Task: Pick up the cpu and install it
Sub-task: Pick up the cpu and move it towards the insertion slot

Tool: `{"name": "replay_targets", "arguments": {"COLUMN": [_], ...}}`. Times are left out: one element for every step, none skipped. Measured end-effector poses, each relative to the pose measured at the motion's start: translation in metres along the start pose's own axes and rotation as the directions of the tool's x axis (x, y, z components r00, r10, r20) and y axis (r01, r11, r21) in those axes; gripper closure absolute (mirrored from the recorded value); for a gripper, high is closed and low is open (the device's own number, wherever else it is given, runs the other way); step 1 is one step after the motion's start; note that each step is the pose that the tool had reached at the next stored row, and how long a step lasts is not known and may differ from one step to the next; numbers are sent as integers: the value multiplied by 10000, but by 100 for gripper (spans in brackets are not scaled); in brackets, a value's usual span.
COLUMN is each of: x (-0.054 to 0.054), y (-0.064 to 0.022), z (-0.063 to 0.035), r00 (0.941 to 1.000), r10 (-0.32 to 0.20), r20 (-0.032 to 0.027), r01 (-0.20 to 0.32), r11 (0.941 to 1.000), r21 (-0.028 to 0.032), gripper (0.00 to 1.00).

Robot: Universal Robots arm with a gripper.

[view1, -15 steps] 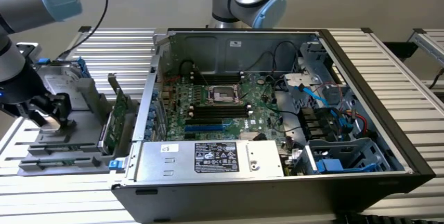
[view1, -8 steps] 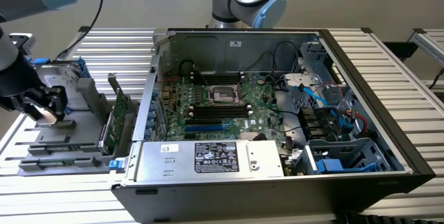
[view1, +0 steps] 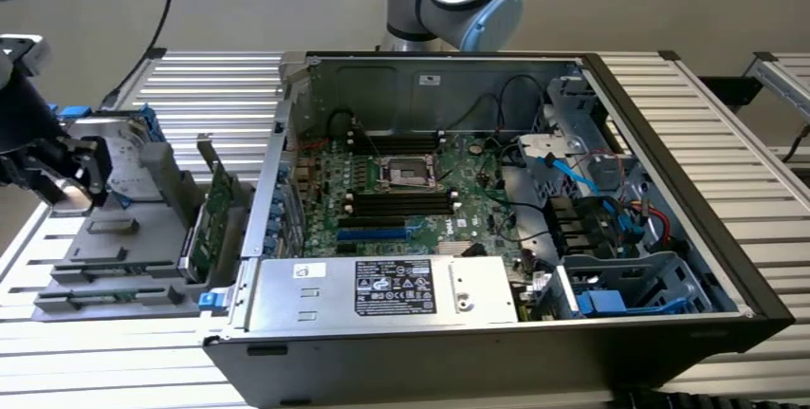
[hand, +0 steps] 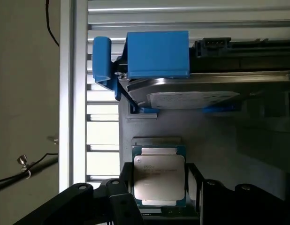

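While arm (view1: 462,1) stretches over tray (view1: 114,229) at exterior view's left, fingers (hand: 127,187) clamp cpu (hand: 159,176).

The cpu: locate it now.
In the wrist view the cpu is held between the fingers above the grey holder beside the blue-bracketed hard drive; that holder stands at the exterior view's left, outside the computer case.

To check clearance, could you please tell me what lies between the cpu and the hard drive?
In the wrist view the stretch is bare: just grey holder surface between the cpu and the hard drive.
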State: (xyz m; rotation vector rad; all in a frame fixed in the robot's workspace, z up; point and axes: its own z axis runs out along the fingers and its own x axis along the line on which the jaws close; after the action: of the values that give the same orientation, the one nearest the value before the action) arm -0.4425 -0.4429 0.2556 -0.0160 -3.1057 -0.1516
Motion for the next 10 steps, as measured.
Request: {"name": "replay_targets", "arguments": {"x": [1, 2, 2, 1, -1, -4, -9, -17, -30, -42], "y": [5, 9, 14, 18, 22, 26, 31, 36, 40, 45], "z": [-45, -94, -139, -183, -228, -273, -318, -364, -411, -454], "r00": [10000, 10000, 10000, 10000, 10000, 10000, 10000, 10000, 10000, 9999], "r10": [0, 0, -1, -4, -7, -9, -10, -12, -17, -23], "r20": [-2, -6, -12, -16, -24, -37, -48, -67, -88, -110], "r01": [0, 0, 1, 4, 7, 9, 10, 12, 17, 23], "r11": [10000, 10000, 10000, 10000, 10000, 10000, 10000, 10000, 10000, 10000], "r21": [-1, -2, -1, -2, -2, -1, -2, -1, -1, -1], "gripper": [45, 45, 45, 45, 45, 45, 45, 45, 45, 45]}}
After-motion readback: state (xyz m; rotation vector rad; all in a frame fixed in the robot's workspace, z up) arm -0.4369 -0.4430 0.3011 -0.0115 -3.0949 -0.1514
